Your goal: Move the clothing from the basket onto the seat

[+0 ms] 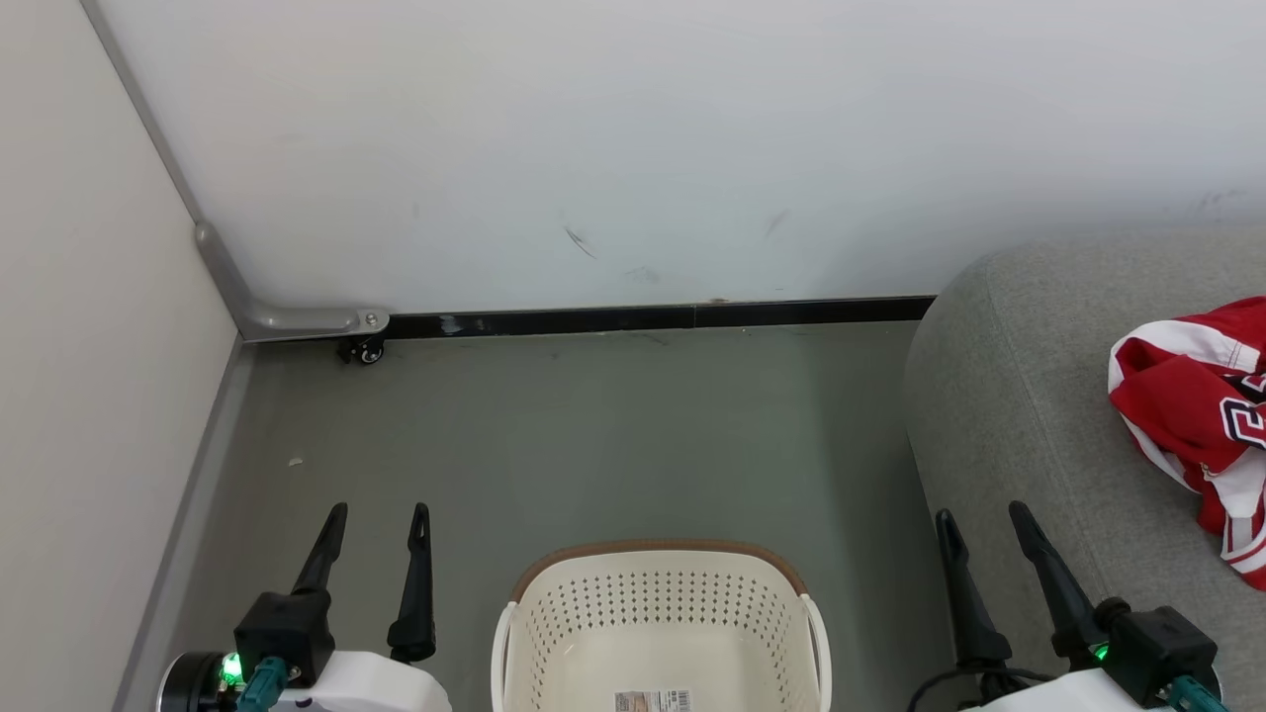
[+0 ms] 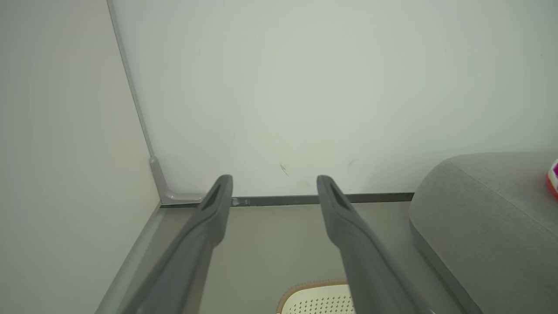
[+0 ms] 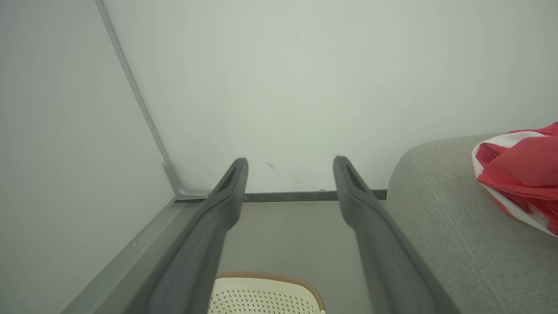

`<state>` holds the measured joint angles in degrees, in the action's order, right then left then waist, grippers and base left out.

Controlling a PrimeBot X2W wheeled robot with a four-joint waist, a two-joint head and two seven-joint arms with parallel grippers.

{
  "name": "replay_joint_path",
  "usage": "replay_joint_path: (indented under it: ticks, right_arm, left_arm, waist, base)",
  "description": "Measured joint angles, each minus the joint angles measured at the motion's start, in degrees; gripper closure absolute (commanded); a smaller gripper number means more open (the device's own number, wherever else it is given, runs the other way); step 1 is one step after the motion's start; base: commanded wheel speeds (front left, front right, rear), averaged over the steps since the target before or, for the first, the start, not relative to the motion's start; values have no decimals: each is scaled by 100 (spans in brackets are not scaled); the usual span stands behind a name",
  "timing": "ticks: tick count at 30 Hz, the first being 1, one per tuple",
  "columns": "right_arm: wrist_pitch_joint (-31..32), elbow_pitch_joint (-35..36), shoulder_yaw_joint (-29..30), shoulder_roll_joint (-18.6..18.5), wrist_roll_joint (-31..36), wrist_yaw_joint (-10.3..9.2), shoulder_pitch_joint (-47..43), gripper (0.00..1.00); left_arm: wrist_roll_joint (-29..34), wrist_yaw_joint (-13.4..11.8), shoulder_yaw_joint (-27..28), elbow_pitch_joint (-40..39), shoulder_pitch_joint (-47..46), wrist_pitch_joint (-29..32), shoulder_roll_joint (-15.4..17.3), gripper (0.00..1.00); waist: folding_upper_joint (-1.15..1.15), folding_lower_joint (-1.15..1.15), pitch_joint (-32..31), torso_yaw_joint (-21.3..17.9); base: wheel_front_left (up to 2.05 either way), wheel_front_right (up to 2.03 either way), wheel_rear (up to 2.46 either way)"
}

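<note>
On the seat [image 1: 1009,415] lies the clothing [image 1: 1187,396]; flanking the basket [image 1: 653,547], both arms' jaws stand released.

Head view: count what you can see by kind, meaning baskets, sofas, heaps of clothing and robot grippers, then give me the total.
basket: 1
sofa: 1
red clothing heap, lying on the sofa: 1
grippers: 2, left gripper and right gripper, fingers apart on both
total: 5

Grey floor [image 1: 593,445] — cream basket [image 1: 658,605] on it, grey seat [image 1: 1009,415] — red clothing [image 1: 1192,396] atop
</note>
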<state>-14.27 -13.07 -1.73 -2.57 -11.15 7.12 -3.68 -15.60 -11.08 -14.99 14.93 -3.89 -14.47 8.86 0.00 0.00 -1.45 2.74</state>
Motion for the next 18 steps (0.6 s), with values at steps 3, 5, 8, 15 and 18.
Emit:
replay_joint_path:
  ticks: [3,5,8,15,18]
  right_arm:
    - [0,13,-10,1,-71,0,-38,0]
    - [0,19,-18,1,-103,0,-78,0]
    - [0,21,-38,2,-118,0,-103,0]
    - [0,41,-57,3,-154,0,-108,0]
    - [0,44,-60,3,-155,0,-112,0]
  left_arm:
    - [19,0,-1,16,0,0,-2,0]
    - [19,0,-1,36,0,0,-2,0]
    - [21,0,0,65,0,0,-2,0]
    - [29,1,4,126,1,0,-2,0]
    - [75,1,1,164,1,0,-2,0]
  waist:
    - [0,0,-9,-1]
    - [0,0,-17,0]
    - [0,0,-31,5]
    - [0,0,-60,19]
    - [0,0,-68,21]
  base:
    - [0,0,0]
    - [0,0,0]
    - [0,0,0]
    - [0,0,0]
    - [0,0,0]
